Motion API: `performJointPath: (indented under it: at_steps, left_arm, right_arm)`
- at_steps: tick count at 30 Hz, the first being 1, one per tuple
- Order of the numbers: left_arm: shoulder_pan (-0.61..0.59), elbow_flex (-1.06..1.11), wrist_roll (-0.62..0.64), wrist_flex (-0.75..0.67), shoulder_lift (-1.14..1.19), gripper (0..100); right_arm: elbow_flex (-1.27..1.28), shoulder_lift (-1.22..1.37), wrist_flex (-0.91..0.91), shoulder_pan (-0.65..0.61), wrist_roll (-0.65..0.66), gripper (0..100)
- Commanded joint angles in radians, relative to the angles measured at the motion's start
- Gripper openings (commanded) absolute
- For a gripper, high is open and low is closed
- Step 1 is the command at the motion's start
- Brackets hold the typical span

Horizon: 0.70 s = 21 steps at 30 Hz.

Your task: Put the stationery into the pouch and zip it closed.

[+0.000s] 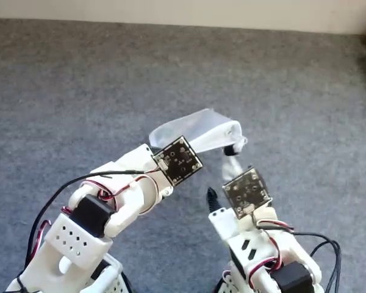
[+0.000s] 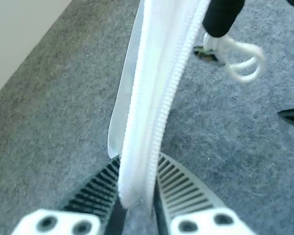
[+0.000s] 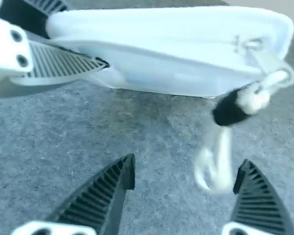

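Here, the left gripper [image 2: 135,198] is pinching one end of the white, translucent plastic zip pouch [image 2: 152,88], holding it edge-up above the grey felt-like tabletop [image 1: 79,79]. The right gripper [image 3: 187,161] is hanging spread wide, close to the pouch's black-beaded white cord pull [image 3: 213,164] at the far end

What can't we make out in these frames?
1. Contents: in every view the pouch hides with its own walls whether anything is inside.
2. Zip: it runs off the top edge in the left wrist view, and the slider is blurred in the right wrist view. Fully shut is unconfirmed.
3. Left hand: in the high view the left camera board covers its grip.
4. Right hand: in the high view the right camera board covers one of its fingers.
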Motion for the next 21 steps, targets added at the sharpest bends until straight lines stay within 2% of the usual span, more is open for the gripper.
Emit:
performJointPath:
  at_steps: [1, 8, 10, 15, 21]
  left_arm:
    - [-0.03, -0.002, 0.015, 0.006, -0.004, 1]
    - [-0.028, -0.002, 0.015, 0.012, -0.004, 1]
    - [-0.028, -0.002, 0.015, 0.014, -0.004, 5]
    - [-0.001, -0.005, 0.02, 0.052, -0.004, 21]
    - [0.07, -0.073, 0.094, 0.183, -0.004, 23]
  right_arm:
    - [-0.056, -0.002, 0.002, -0.019, 0.014, 30.0]
    - [-0.056, -0.002, -0.019, -0.016, 0.017, 29.7]
    - [-0.056, -0.002, -0.019, -0.016, 0.017, 26.8]
    - [-0.056, -0.004, -0.01, -0.015, 0.018, 21.0]
    - [-0.056, -0.004, -0.008, -0.015, 0.018, 18.3]
